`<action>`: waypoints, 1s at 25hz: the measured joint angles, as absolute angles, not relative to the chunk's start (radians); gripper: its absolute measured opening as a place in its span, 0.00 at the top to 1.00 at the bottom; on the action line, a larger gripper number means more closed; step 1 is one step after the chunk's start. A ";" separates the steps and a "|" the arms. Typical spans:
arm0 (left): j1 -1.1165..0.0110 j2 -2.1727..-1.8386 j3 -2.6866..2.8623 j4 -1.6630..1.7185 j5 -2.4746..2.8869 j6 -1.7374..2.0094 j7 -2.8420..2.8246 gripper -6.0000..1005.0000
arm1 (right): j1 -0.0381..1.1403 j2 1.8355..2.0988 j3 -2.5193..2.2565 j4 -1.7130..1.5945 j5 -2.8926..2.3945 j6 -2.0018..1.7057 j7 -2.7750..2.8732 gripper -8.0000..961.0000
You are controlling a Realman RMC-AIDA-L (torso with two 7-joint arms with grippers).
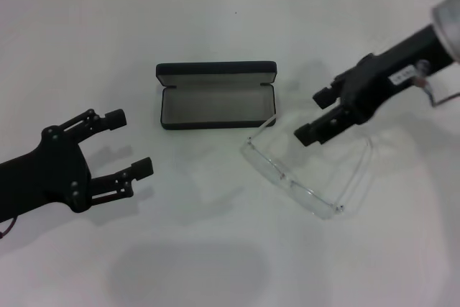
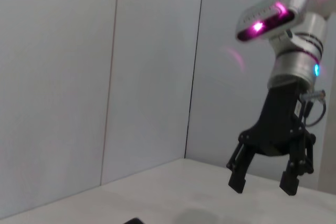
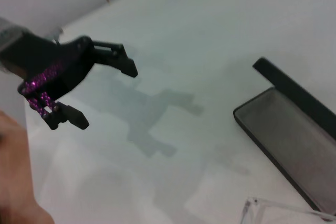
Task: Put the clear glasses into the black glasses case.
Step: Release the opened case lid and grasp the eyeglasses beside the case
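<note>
The black glasses case (image 1: 215, 72) lies open at the middle of the white table, grey lining up, lid standing at its far side. The clear glasses (image 1: 307, 177) rest on the table just right of and nearer than the case, arms unfolded. My right gripper (image 1: 314, 114) hovers open over the glasses' far side, holding nothing. Low at the left, my left gripper (image 1: 131, 143) is open and empty, a hand's width from the case. The right wrist view shows the case (image 3: 294, 90), a corner of the glasses (image 3: 273, 211) and the left gripper (image 3: 105, 95). The left wrist view shows the right gripper (image 2: 265, 184).
The white table (image 1: 215, 249) runs back to a pale panelled wall (image 2: 79, 77). A skin-coloured shape (image 3: 16, 182) sits at the edge of the right wrist view. Nothing else lies on the table.
</note>
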State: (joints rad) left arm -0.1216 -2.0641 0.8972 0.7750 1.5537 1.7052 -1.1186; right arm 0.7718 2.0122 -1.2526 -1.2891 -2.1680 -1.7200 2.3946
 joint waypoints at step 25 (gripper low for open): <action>-0.174 -2.072 0.880 0.772 1.628 1.671 -1.110 0.12 | 1.018 2.028 -1.541 -1.077 -2.352 -1.579 2.720 0.13</action>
State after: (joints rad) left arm -0.1739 -2.0718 0.8804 0.7722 1.6278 1.6713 -1.1098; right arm 1.0178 2.0280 -1.5408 -1.0769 -2.3521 -1.5793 2.7196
